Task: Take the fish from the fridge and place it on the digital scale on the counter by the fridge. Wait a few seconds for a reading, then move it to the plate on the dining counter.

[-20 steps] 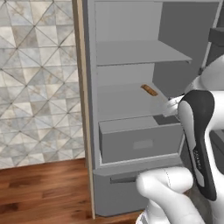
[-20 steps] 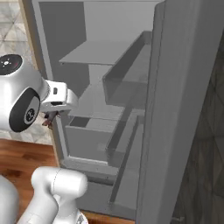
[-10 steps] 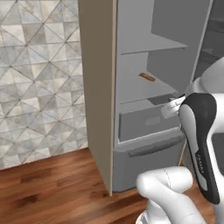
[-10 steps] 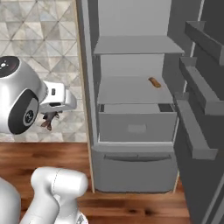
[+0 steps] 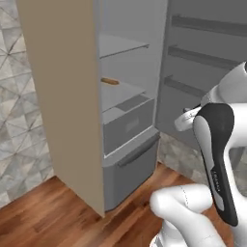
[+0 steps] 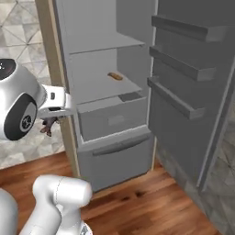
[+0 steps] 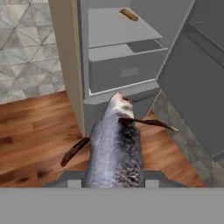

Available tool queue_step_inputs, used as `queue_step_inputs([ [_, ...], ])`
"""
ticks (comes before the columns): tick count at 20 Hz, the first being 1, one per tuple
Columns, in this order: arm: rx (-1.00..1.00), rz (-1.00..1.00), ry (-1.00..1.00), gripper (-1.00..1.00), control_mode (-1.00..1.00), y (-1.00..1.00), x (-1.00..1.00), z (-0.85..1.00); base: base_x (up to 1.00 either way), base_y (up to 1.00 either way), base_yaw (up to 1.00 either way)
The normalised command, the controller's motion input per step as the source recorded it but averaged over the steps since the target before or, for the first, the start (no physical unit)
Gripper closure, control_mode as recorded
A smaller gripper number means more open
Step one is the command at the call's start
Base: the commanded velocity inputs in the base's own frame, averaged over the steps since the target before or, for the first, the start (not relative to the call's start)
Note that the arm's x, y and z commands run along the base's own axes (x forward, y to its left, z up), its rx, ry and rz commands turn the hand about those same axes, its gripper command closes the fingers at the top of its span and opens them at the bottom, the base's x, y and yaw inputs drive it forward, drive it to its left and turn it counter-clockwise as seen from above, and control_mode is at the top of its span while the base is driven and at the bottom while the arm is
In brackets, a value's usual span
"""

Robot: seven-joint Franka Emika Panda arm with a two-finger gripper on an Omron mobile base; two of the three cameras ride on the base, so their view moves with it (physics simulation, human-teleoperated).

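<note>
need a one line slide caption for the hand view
Gripper shut on the fish, carried above the wood floor in front of the open fridge.

I see a small brown item (image 5: 110,81) lying on a shelf, a wood floor (image 6: 151,202) below, and a tiled wall (image 5: 19,120) left.
</note>
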Motion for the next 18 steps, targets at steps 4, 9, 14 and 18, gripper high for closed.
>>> queue_step_inputs([
  [4, 0.00, 0.00, 0.00, 1.00, 1.00, 0.00, 0.00, 0.00, 0.00, 0.00, -0.94],
  [9, 0.00, 0.00, 0.00, 1.00, 1.00, 0.00, 0.00, 0.00, -0.01, 0.04, -0.97],
  [14, 0.00, 0.00, 0.00, 1.00, 1.00, 0.00, 0.00, 0.00, 0.00, 0.00, -1.00],
  [18, 0.00, 0.00, 0.00, 1.00, 1.00, 0.00, 0.00, 0.00, 0.00, 0.00, -1.00],
])
